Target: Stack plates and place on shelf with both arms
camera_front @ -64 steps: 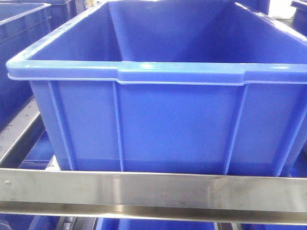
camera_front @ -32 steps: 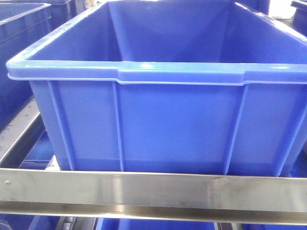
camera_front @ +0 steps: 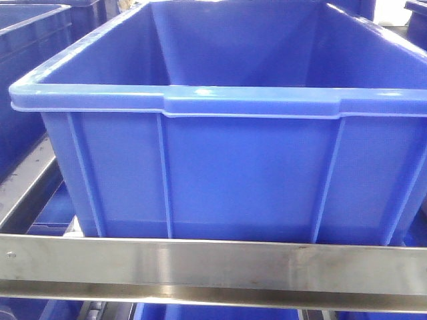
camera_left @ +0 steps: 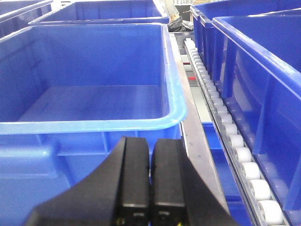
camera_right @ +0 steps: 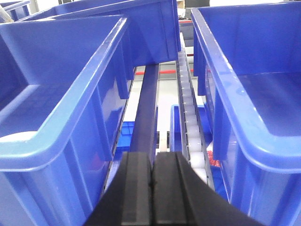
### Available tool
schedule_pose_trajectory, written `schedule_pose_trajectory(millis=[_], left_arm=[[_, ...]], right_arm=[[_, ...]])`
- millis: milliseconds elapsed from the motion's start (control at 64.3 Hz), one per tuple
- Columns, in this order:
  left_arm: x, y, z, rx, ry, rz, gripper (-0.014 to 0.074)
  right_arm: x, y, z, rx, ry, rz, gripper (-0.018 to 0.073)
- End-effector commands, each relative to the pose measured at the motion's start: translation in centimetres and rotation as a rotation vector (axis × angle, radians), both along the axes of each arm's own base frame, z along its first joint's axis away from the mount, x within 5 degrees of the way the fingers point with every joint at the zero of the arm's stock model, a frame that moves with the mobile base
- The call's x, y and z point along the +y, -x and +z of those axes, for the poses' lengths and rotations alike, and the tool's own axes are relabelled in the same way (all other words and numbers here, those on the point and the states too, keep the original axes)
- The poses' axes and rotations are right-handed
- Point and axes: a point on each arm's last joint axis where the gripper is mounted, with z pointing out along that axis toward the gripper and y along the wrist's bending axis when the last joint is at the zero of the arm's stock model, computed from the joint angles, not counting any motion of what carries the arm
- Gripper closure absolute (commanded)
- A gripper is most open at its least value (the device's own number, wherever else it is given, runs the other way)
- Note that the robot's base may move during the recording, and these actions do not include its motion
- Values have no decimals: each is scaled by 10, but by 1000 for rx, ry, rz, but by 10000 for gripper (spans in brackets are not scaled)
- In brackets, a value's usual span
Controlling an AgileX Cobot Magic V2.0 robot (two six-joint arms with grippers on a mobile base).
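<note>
Front view, nearest: the shelf's flat riveted steel rail [camera_front: 213, 267] runs across the bottom. Directly behind it sits a big blue crate [camera_front: 220, 167].

Left gripper [camera_left: 149, 181]: black fingers pressed together, nothing between them, facing a blue crate [camera_left: 94, 127]; white rollers [camera_left: 235, 146] run beside it.

Right gripper [camera_right: 153, 188]: fingers likewise together, facing the gap between two crates.

No plates visible.
</note>
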Motion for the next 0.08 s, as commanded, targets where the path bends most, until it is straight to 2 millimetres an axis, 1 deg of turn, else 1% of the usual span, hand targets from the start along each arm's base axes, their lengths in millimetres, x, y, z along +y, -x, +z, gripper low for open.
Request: schedule_pose_trajectory(millis=[0, 62], left_arm=[[2, 2, 7, -90, 17, 18, 516], [2, 2, 7, -90, 17, 18, 516]], right_arm=[[-1, 2, 9, -106, 14, -14, 510], [-1, 2, 9, -106, 14, -14, 510]])
